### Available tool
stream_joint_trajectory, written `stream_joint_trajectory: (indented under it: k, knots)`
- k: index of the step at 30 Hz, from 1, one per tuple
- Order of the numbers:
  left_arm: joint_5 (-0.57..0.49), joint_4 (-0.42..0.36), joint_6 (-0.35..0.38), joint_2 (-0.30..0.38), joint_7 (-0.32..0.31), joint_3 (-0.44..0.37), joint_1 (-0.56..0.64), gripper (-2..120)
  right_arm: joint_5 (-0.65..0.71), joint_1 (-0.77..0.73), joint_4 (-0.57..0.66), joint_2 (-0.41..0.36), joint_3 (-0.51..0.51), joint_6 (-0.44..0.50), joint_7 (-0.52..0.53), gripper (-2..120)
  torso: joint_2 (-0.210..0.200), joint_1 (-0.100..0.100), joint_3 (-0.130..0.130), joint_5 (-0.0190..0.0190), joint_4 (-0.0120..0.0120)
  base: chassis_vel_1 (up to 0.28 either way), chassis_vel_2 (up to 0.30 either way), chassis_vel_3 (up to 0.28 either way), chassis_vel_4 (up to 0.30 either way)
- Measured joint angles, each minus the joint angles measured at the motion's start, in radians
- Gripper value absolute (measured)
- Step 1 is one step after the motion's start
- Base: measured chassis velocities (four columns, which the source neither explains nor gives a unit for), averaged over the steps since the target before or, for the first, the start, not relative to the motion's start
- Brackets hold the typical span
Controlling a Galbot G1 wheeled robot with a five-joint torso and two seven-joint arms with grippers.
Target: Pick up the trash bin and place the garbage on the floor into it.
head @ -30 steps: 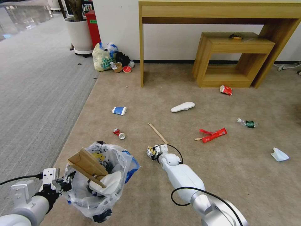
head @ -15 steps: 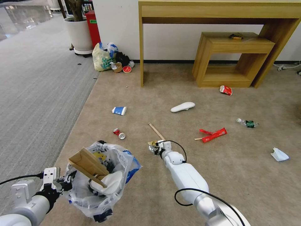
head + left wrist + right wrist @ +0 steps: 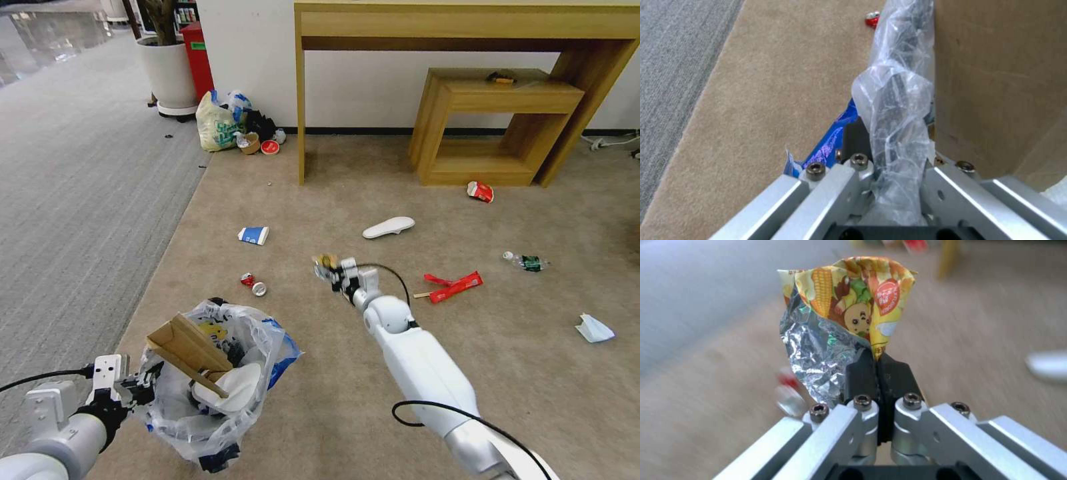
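since a second ago the right end effector (image 3: pixel 331 270) has risen off the floor (image 3: pixel 320 200) and travelled forward, carrying a crumpled snack wrapper (image 3: pixel 326 261); it now hangs over the spot where the wooden stick lay, which its arm hides from the head camera.

far left, the left end effector (image 3: pixel 143 385) is clenched on the rim of the trash bin (image 3: pixel 207 393), plastic liner bunched between its fingers (image 3: pixel 849 181). the bin hangs tilted at the robot's near left, over the beige floor, to the right of the seam with the grey striped carpet (image 3: pixel 73 200). a brown cardboard piece (image 3: pixel 190 350) and a white foam insole (image 3: pixel 233 387) stick out of its mouth.

ahead of the bin lie a crushed can (image 3: pixel 254 285) and, farther on, a blue-white cup (image 3: pixel 254 235). beyond them, by the wall, sit a yellowish-green tied bag (image 3: pixel 217 123) and a white planter (image 3: pixel 168 73).

in the middle, the right end effector pinches the wrapper's edge; its yellow printed face and foil lining stand up above the black pads (image 3: pixel 865 373).

to the right, a second insole (image 3: pixel 389 227) lies near the wooden surface (image 3: pixel 467 27) and the low shelf (image 3: pixel 500 127). a red wrapper (image 3: pixel 455 286) lies just beside the right arm, a small red pack (image 3: pixel 481 191) by the shelf, then a plastic bottle (image 3: pixel 527 262) and a white tissue (image 3: pixel 593 329) at far right.
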Motion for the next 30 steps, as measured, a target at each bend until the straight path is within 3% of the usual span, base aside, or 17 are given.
stream_joint_trajectory:
  k: [2, 7, 11, 19, 21, 26, 30]
  knots:
    - [0.0, 0.004, 0.0, 0.006, -0.005, 0.004, -0.004, 0, 0.1, -0.002, 0.167, -0.053, -0.041, -0.035, -0.033, 0, 0.0, 0.0, 0.0, -0.0001, 0.0, 0.0, 0.0, 0.0, 0.0]
    - [-0.001, 0.013, 0.0, 0.012, -0.017, 0.014, -0.02, 0, 0.191, -0.002, 0.351, -0.104, -0.098, -0.088, -0.048, 0, 0.0, 0.0, 0.0, -0.0001, -0.0002, 0.0, 0.0, 0.0, 0.0]
    - [-0.004, 0.029, 0.0, 0.024, -0.042, 0.033, -0.039, 0, 0.292, 0.014, 0.569, -0.147, -0.218, -0.142, 0.003, 0, 0.0, 0.0, 0.0, -0.0002, -0.0001, 0.0, 0.0, 0.0, 0.0]
    - [-0.023, 0.046, 0.0, 0.044, -0.063, 0.037, -0.049, 0, 0.435, 0.014, 0.75, -0.188, -0.385, -0.223, 0.102, 0, 0.0, 0.0, 0.0, -0.0002, 0.0001, 0.0, 0.0, 0.0, 0.0]
    - [-0.031, 0.048, 0.0, 0.05, -0.064, 0.034, -0.05, 0, 0.485, 0.005, 0.803, -0.231, -0.439, -0.27, 0.121, 0, 0.0, 0.0, 0.0, -0.0001, 0.0, 0.0, 0.0, 0.0, 0.0]
    - [-0.042, 0.056, 0.0, 0.057, -0.064, 0.034, -0.063, 0, 0.529, -0.014, 0.845, -0.321, -0.508, -0.318, 0.166, 0, 0.0, 0.0, 0.0, 0.0, -0.0003, 0.0, 0.0, 0.0, 0.0]
    - [-0.045, 0.058, 0.0, 0.058, -0.064, 0.039, -0.072, 0, 0.529, -0.035, 0.849, -0.349, -0.521, -0.347, 0.185, 0, 0.0, 0.0, 0.0, 0.0, -0.0003, 0.0, 0.0, 0.0, 0.0]
